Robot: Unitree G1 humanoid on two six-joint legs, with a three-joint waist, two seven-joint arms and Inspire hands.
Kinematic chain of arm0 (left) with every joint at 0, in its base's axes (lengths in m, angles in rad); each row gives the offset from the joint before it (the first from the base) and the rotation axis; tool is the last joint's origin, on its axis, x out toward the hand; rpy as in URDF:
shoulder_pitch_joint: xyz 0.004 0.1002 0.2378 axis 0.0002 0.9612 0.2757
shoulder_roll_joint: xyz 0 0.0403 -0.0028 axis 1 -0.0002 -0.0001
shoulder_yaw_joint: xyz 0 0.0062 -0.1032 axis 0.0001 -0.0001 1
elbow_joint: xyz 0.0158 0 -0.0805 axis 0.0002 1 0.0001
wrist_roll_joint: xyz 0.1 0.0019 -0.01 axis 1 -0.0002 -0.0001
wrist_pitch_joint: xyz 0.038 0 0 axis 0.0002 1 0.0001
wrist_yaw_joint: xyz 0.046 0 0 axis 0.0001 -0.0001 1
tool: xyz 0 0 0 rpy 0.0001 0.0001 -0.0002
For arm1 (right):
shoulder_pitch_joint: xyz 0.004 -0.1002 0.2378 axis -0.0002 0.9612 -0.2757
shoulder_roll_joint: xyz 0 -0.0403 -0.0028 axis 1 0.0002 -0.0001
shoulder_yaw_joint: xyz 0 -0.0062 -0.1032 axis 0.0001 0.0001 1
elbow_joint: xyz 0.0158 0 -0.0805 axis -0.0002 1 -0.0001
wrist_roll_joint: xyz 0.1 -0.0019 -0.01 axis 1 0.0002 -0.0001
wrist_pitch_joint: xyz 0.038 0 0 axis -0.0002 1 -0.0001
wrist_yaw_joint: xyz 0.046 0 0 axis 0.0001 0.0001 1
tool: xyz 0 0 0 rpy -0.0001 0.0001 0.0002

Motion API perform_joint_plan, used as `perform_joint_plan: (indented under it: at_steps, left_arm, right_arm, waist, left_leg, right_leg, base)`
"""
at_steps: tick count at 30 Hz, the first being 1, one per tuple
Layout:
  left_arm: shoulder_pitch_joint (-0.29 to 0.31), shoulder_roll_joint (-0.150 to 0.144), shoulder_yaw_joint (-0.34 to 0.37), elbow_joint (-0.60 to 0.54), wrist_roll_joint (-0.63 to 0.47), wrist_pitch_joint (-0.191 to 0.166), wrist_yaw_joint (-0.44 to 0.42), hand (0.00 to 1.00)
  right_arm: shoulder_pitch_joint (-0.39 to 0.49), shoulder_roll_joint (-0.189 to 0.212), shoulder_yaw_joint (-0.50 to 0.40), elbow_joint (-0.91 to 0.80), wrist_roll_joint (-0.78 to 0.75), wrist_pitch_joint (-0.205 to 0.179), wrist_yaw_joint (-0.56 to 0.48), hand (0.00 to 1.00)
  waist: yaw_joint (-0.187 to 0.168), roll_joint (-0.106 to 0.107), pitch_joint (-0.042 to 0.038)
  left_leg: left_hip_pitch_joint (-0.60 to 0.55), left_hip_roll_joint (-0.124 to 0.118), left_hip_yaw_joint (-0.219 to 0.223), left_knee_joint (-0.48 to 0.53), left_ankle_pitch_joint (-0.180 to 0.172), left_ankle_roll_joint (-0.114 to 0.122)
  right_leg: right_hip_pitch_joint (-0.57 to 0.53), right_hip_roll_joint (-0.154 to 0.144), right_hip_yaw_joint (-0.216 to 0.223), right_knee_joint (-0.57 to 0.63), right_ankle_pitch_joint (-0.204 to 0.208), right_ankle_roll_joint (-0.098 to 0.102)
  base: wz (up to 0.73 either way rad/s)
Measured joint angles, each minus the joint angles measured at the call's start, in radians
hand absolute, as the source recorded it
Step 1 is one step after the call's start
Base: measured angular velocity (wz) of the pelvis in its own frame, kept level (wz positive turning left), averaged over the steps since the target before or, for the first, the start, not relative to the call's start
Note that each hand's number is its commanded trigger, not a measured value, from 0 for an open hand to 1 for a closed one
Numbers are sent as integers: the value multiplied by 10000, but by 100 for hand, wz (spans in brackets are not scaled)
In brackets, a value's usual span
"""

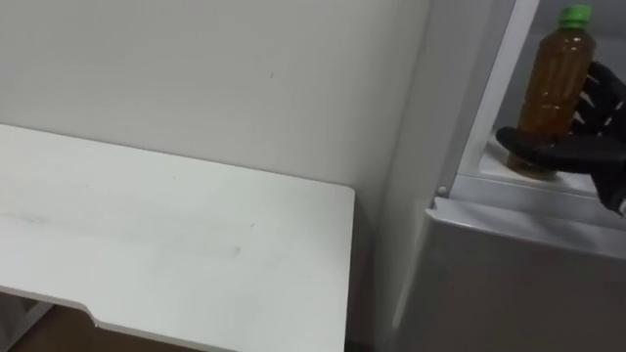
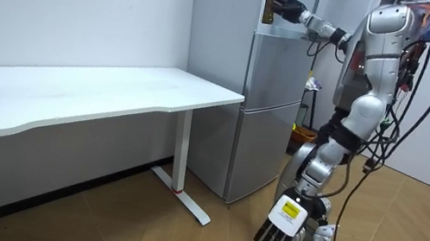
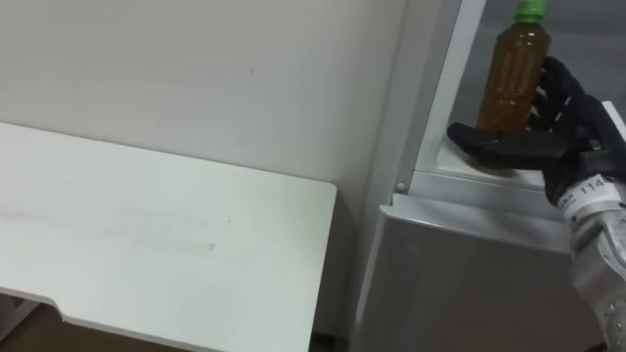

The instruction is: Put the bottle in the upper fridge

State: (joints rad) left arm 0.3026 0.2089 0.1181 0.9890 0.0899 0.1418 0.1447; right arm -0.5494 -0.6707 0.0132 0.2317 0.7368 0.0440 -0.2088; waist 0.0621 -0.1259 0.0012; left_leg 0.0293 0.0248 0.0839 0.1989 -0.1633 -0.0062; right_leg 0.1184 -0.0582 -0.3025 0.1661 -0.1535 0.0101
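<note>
- Bottle point(image 1: 555, 83): upright in the upper compartment of the fridge point(image 1: 518, 284), just behind the compartment's front sill point(image 1: 484, 184); cannot tell whether its base rests on the compartment floor
- Right hand point(image 1: 577, 147): curled round the bottle's lowest part, thumb across the front, fingers behind
- Left hand point(image 2: 282, 231): hangs low near the fridge's lower door, fingers relaxed and straight
- Handling (judged): clear plastic, nearly full of brown liquid, so fairly heavy; wall stiff, smooth, may slip; tall and narrow, tips easily; low grip leaves the top free to sway, so mid-body would be steadier
- Room: left frame of the fridge opening point(image 1: 499, 88) close beside the bottle; space above the green cap point(image 1: 575, 14) and deeper in the fridge is hidden
- Table point(image 1: 147, 225) sits at the fridge's left side, clear of the arm
</note>
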Motion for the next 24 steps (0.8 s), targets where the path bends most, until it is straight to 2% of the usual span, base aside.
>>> perform_joint_plan:
  at_steps: [4,7,9,11,15,24]
  left_arm:
    - [-92,-73,-29,148,-13,-1,7,0]
    - [-142,-133,-32,311,-82,-21,20,0]
    - [-153,-173,-31,381,-199,-51,35,0]
    - [-137,-264,-26,516,-198,-110,35,0]
    - [-100,-310,-24,514,-199,-113,35,0]
    - [-67,-335,-25,517,-199,-119,21,0]
  right_arm:
    - [822,251,-418,-1314,-50,-4,57,0]
    - [1523,770,-722,-2122,-45,-5,81,0]
    - [1764,1020,-771,-2346,-55,-4,19,0]
    - [1822,1260,-784,-2446,-269,-4,-39,0]
    - [1821,1323,-821,-2455,-650,-4,-217,0]
    - [1821,1490,-988,-2457,-836,-4,-289,0]
  waist:
    - [-37,123,22]
    - [-54,237,-27]
    - [-44,318,-15]
    - [-133,453,-69]
    - [-168,542,-120]
    - [-343,496,-94]
  left_leg:
    - [5,19,147,-4,-6,6]
    - [39,19,222,-13,-14,19]
    - [97,22,305,-42,-19,25]
    - [96,20,384,-40,-29,40]
    - [112,30,467,-52,-30,43]
    - [139,1,527,-95,-35,51]
  right_leg:
    - [-58,-1,87,7,0,0]
    - [-77,-3,175,17,0,-1]
    - [-71,-2,272,27,0,-1]
    - [-117,-11,353,31,1,0]
    - [-145,0,507,33,0,0]
    - [-145,7,565,-143,-10,34]
  base:
    - [-9]
    - [-9]
    - [-10]
    - [-10]
    - [-7]
    - [-2]
